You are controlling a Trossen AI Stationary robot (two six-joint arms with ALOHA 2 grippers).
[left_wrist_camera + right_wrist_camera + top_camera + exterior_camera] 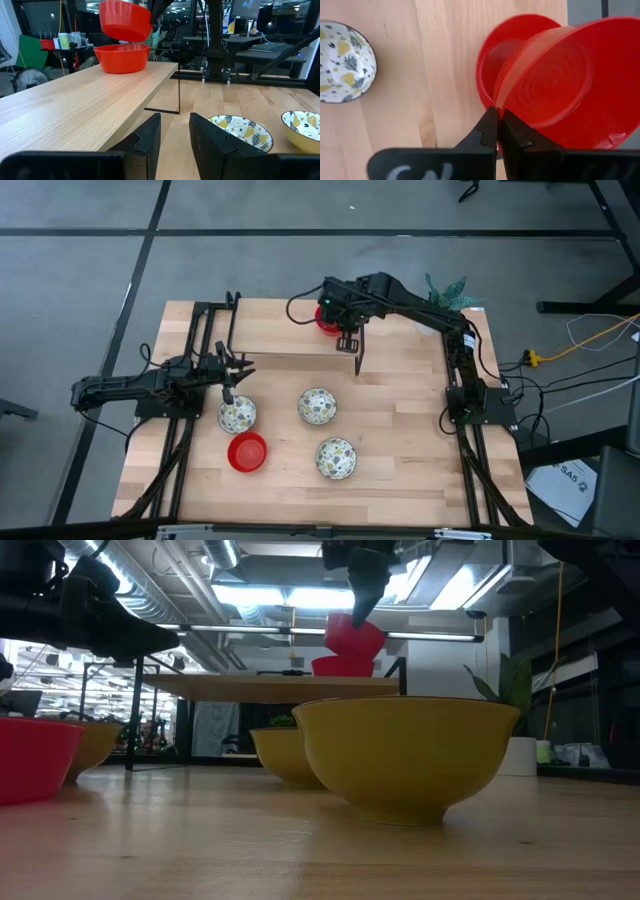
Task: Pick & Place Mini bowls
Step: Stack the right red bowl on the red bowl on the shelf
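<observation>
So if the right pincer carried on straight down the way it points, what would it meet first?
Most likely the red bowl resting on the raised shelf: the right pincer holds another red bowl tilted just above it, though the gap is unclear.

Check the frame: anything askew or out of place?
Only one thing: the red bowl held by the right gripper hangs tilted above a second red bowl on the raised shelf, not nested in it. The patterned bowls sit upright.

Light wooden desk point(400, 420) carrying a raised wooden shelf point(75, 100) on thin black legs at its far side. Potted green plant point(450, 290) at the far right corner. Yellow cable point(590, 340) on the grey floor point(80, 280).
</observation>
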